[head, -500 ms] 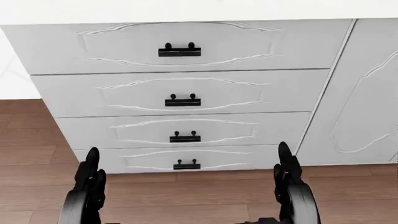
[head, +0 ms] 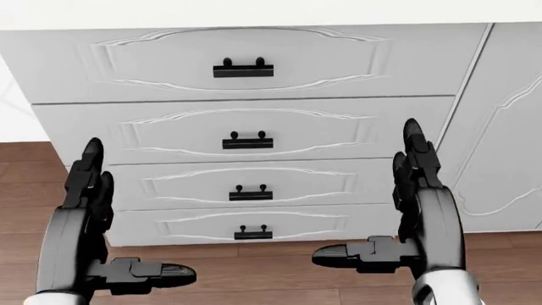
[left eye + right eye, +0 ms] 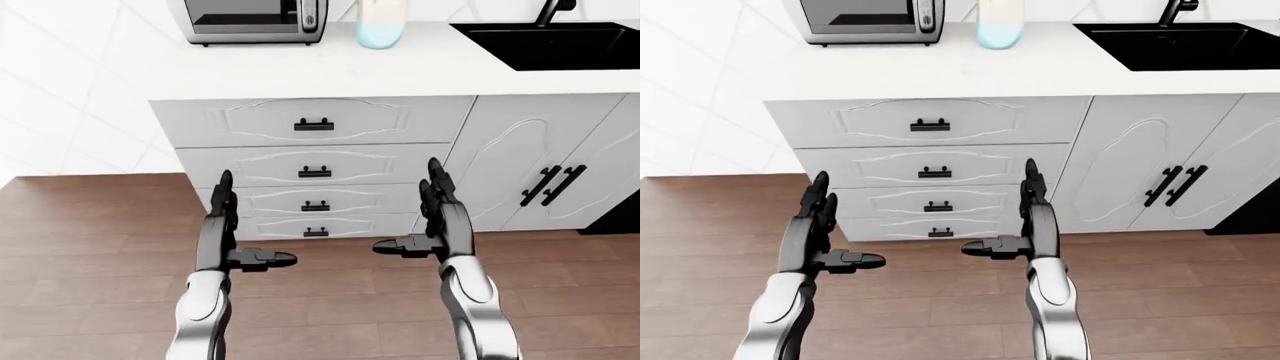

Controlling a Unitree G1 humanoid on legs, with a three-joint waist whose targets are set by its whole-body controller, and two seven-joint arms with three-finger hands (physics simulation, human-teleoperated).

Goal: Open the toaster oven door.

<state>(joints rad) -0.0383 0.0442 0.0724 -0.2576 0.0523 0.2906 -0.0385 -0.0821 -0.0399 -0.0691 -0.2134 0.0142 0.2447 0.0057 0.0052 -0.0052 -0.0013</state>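
Toaster oven (image 3: pixel 255 20) sat well above and ahead of both spread, empty hands, nearer the left hand (image 3: pixel 222 232) than the right hand (image 3: pixel 438 221).

My left hand (image 3: pixel 225 240) and right hand (image 3: pixel 440 225) are glossy black, fingers (image 2: pixel 412 152) included, while my forearms (image 3: pixel 200 307) below them turn shiny silver-grey. Past them, the drawers (image 3: pixel 310 161) are white with raised curling scroll panels, each carrying a small black handle (image 3: pixel 314 125). The cabinet doors (image 3: pixel 530 169) to the right are the same white with black bar pulls (image 3: pixel 548 184). The table (image 3: pixel 330 71) on top is plain white. On it, the toaster oven (image 3: pixel 255 19) is silver with a dark glass door, the bottle (image 3: pixel 382 26) beside it pale blue fading to cream, and the sink (image 3: pixel 550 41) matte black. The floor (image 3: pixel 90 247) is reddish-brown wood planks; the wall (image 3: pixel 70 97) is white tile with faint grey diagonal lines.
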